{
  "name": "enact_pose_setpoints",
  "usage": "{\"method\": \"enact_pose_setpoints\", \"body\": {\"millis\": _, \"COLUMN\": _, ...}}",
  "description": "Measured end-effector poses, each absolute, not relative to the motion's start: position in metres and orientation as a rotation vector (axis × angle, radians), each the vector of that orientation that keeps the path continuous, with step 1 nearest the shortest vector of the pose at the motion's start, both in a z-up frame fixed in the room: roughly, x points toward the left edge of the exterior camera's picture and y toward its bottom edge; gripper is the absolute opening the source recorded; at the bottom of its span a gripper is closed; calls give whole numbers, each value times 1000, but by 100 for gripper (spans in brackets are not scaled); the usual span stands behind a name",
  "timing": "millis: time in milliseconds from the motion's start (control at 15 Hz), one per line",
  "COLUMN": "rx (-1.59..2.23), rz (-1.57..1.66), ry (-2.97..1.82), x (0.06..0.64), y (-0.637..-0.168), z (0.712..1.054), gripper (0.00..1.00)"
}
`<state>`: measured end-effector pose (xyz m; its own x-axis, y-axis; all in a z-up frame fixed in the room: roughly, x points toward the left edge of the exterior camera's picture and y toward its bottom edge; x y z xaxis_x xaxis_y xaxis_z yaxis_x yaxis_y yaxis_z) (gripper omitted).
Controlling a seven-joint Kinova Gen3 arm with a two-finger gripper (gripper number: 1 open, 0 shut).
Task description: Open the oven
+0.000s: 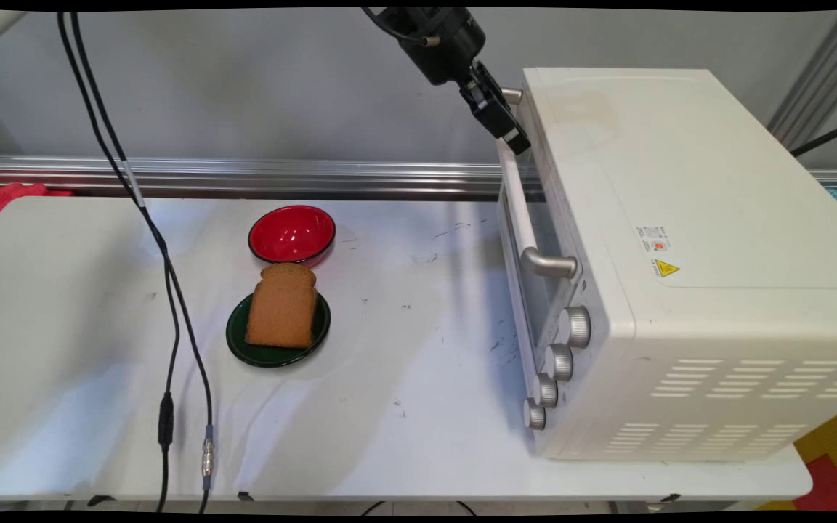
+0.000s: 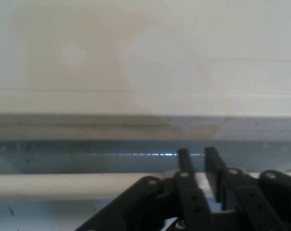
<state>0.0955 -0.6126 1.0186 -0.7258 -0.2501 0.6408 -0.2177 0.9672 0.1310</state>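
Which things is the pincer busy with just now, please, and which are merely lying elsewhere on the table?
At the pincer:
- oven door handle, at whose far end the pincer is
- white oven

Lying apart, to the left on the table:
- bread slice on a green plate
- red bowl just behind it
- hanging black cables

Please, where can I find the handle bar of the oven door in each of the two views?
Main view: the handle bar runs down the white oven's front at right of centre, the pincer at its far end.
Hand view: it crosses the lower part as a pale horizontal bar, at the pincer's fingers.
Shared landmark: the oven's top edge.
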Motion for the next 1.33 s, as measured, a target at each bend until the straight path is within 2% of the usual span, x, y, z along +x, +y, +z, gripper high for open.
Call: {"method": "enact_pose_setpoints", "body": {"millis": 1333, "rx": 384, "rz": -21, "ry": -2373, "x": 92, "y": -606, "z": 976, "gripper": 0}}
